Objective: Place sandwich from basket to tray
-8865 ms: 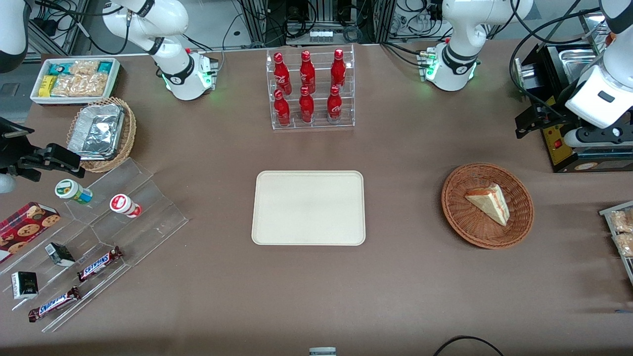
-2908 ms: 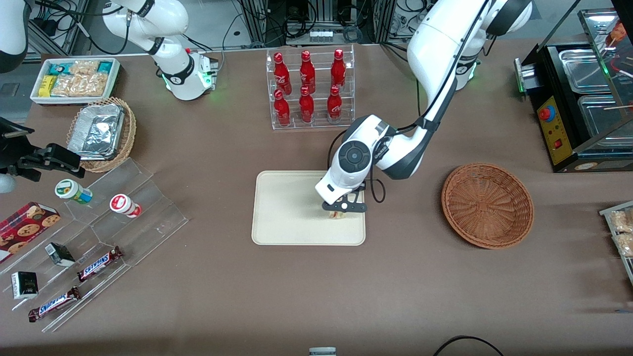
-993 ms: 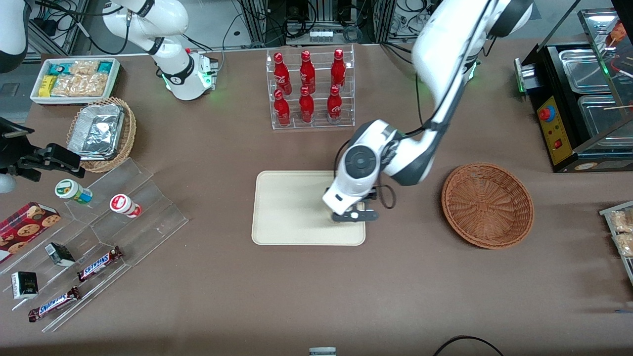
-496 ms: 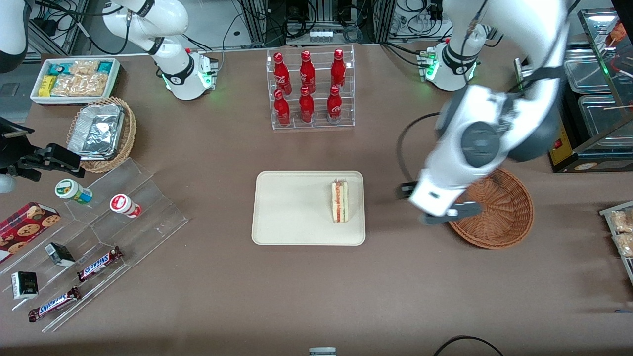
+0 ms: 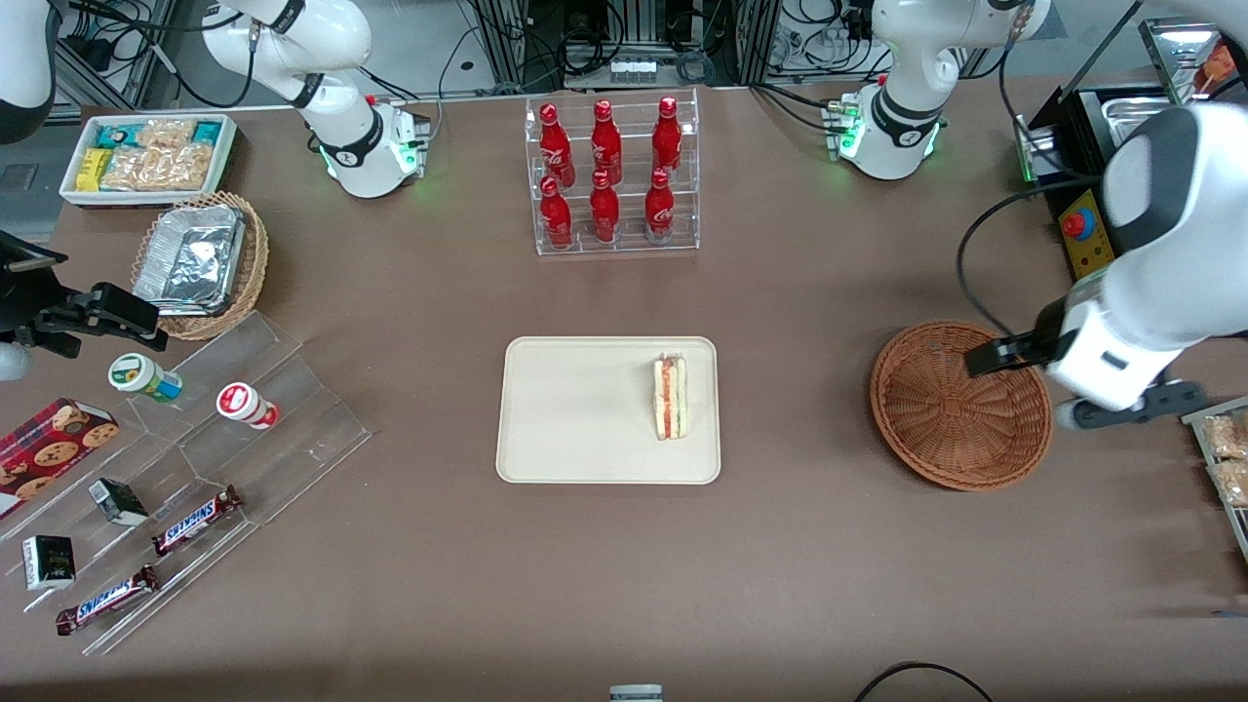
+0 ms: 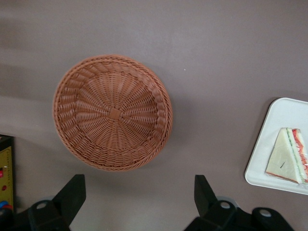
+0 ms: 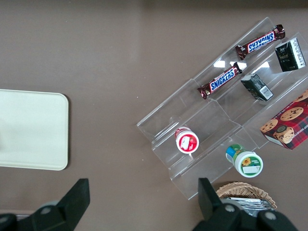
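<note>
The sandwich (image 5: 670,397) stands on its edge on the cream tray (image 5: 575,409), at the tray's end nearest the basket, with its red and green filling facing up. The reddish-brown wicker basket (image 5: 936,429) has nothing in it. My gripper (image 5: 1065,383) hangs open and holds nothing, high above the basket's rim toward the working arm's end of the table. In the left wrist view the open gripper (image 6: 138,192) has bare table between its fingers, with the basket (image 6: 113,113), the tray (image 6: 281,118) and the sandwich (image 6: 288,156) all apart from it.
A clear rack of red bottles (image 5: 612,175) stands farther from the front camera than the tray. A black machine (image 5: 1082,234) and a snack tray (image 5: 1224,458) flank the gripper. An acrylic snack stand (image 5: 195,468) and a foil-filled wicker basket (image 5: 200,263) lie toward the parked arm's end.
The gripper let go of the sandwich on the tray, then rose and swung away over the basket toward the working arm's end. The sandwich stays where it was set.
</note>
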Motion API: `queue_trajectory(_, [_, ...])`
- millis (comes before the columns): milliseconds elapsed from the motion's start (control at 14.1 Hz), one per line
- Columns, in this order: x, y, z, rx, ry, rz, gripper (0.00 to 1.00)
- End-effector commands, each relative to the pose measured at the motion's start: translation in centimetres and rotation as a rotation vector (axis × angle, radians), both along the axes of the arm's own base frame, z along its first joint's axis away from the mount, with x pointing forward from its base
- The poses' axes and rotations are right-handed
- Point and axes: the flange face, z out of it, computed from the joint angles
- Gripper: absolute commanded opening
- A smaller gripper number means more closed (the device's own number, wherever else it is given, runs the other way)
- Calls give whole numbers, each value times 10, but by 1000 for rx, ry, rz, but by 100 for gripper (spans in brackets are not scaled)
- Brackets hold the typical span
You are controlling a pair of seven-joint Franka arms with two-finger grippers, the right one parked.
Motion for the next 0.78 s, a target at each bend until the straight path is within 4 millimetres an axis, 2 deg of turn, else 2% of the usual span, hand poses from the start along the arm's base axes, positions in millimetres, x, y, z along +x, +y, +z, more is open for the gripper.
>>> queue_trajectory(0, [-44,-7,41,4,-53,-41,100])
queue_trajectory(213, [-65,-7,69,21,-99,-51,100])
queue_trajectory(426, [-82,-9,72,80,-144,-57,100])
queue_trajectory(709, [-82,-16,70,65,-110,-58,100])
